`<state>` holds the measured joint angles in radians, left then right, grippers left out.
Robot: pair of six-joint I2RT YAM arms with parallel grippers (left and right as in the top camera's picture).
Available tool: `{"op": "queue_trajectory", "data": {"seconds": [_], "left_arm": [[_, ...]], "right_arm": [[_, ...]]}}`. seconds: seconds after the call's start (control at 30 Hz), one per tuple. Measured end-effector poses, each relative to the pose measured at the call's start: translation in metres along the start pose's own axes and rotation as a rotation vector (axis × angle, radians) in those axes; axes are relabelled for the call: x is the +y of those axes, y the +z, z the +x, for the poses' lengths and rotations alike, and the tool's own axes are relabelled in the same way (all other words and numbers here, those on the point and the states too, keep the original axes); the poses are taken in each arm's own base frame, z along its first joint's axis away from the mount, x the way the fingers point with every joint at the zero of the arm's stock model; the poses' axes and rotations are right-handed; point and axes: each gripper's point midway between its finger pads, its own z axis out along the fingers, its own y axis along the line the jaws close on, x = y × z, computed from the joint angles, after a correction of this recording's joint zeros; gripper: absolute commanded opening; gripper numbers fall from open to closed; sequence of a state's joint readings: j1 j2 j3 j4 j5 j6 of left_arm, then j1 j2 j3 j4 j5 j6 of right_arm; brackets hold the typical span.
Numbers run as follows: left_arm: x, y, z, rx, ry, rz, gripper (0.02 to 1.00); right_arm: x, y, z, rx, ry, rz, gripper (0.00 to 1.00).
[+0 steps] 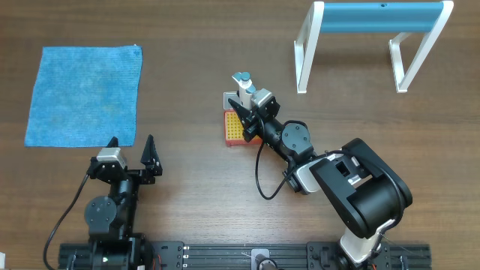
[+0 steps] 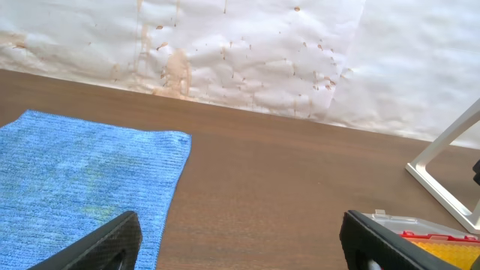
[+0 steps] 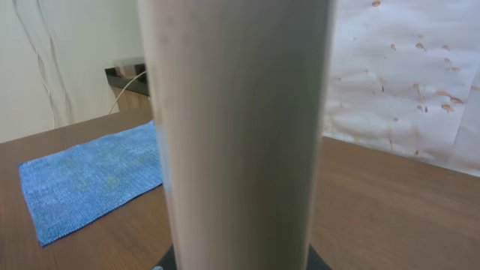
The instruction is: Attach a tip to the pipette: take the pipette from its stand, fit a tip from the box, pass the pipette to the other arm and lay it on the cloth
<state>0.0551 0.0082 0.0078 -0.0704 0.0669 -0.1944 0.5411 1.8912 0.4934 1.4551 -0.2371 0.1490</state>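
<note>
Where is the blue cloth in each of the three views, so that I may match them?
Top view: the flat blue woven cloth lies at the table's far left, beyond the left arm's open jaws.
Left wrist view: it spreads just past one of those jaws.
Right wrist view: it lies far off, past the white pipette barrel held in the right jaws.
Shared landmark: the brown wooden table bordering the cloth.

Left gripper [image 1: 131, 146] tucked, jaws spread; right gripper [image 1: 247, 112] outstretched, jaws clamped.
</note>
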Motion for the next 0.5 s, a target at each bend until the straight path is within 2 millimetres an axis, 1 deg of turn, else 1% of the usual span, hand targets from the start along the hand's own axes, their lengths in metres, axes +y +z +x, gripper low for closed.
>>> {"op": "queue_trajectory", "data": {"seconds": [0.27, 0.5], "left_arm": [[0.0000, 0.0000, -0.0001, 0.000, 0.000, 0.000, 0.855], [0.0000, 0.0000, 0.0000, 0.000, 0.000, 0.000, 0.855]], "right_arm": [[-0.0004, 0.0007, 0.0009, 0.000, -0.005, 0.001, 0.080], [-0.0034, 0.0042, -0.0029, -0.011, -0.015, 0.007, 0.080]]}}
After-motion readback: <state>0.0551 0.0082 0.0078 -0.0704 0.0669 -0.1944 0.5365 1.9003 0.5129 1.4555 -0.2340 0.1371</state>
